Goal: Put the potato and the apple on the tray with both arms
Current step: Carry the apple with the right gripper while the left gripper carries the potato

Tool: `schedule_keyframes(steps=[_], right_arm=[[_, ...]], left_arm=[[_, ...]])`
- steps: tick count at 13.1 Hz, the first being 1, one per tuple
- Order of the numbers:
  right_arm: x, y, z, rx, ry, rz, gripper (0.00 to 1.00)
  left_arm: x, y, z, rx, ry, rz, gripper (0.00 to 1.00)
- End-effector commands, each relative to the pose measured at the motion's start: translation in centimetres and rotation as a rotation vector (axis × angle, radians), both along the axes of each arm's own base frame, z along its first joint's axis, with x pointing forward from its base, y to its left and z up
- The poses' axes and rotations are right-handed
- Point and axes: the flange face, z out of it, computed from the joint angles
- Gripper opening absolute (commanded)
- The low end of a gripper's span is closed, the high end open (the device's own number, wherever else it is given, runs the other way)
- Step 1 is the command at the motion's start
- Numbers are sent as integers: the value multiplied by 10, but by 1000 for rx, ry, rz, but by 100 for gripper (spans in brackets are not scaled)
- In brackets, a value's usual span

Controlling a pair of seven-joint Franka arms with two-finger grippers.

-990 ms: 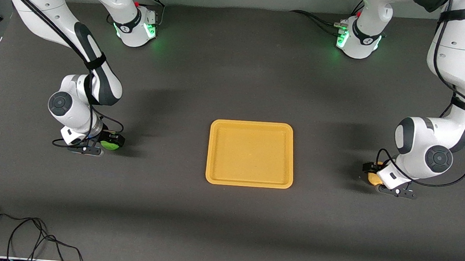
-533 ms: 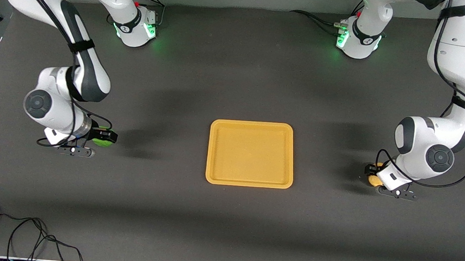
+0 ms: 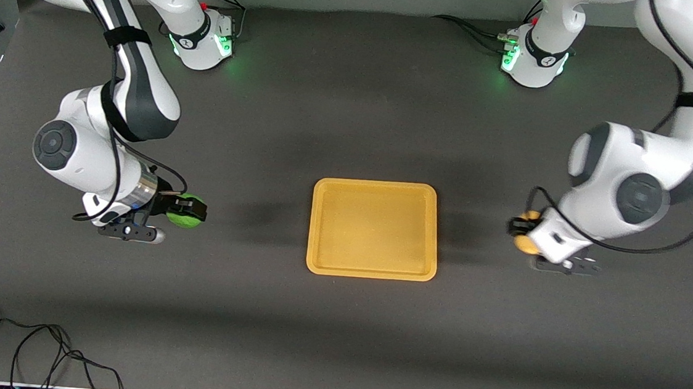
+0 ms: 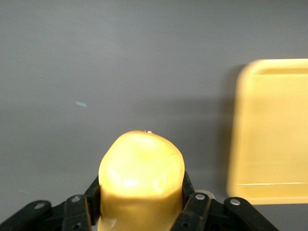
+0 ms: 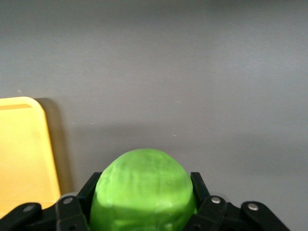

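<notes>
The orange-yellow tray [image 3: 374,229] lies flat in the middle of the table. My right gripper [image 3: 187,212] is shut on the green apple [image 3: 185,219] and holds it in the air over bare table toward the right arm's end, beside the tray. In the right wrist view the apple [image 5: 142,190] fills the jaws and the tray [image 5: 24,149] shows at the edge. My left gripper [image 3: 524,234] is shut on the yellowish potato [image 3: 526,242], held over bare table toward the left arm's end. In the left wrist view the potato [image 4: 142,178] sits between the fingers, with the tray [image 4: 272,125] nearby.
A loose black cable [image 3: 31,349] lies on the table near the front camera, at the right arm's end. The two arm bases [image 3: 201,38] [image 3: 533,58] stand along the table edge farthest from the front camera.
Both grippers have lifted off the table with their loads and moved toward the tray: the right with the apple, the left with the potato.
</notes>
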Motion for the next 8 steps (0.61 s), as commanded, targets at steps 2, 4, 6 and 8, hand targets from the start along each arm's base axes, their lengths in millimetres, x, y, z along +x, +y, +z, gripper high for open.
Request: schedule_keyframes(steps=[2,4,6,8], right_arm=[[12,49,11,-24,15,-71,26],[15,97,9,-47,35,-115,24],[23,131,-1,-52,33,-214,24],[22,163,-26,-73,43,-281,24]], left_arm=[[-12,-114,-42,-8,-2,103,22],[-19,-157,-82,19,0,101,24],[-20,-162,-113,45,-13,120,28],[-30,-179,-132,43,-3,101,31]])
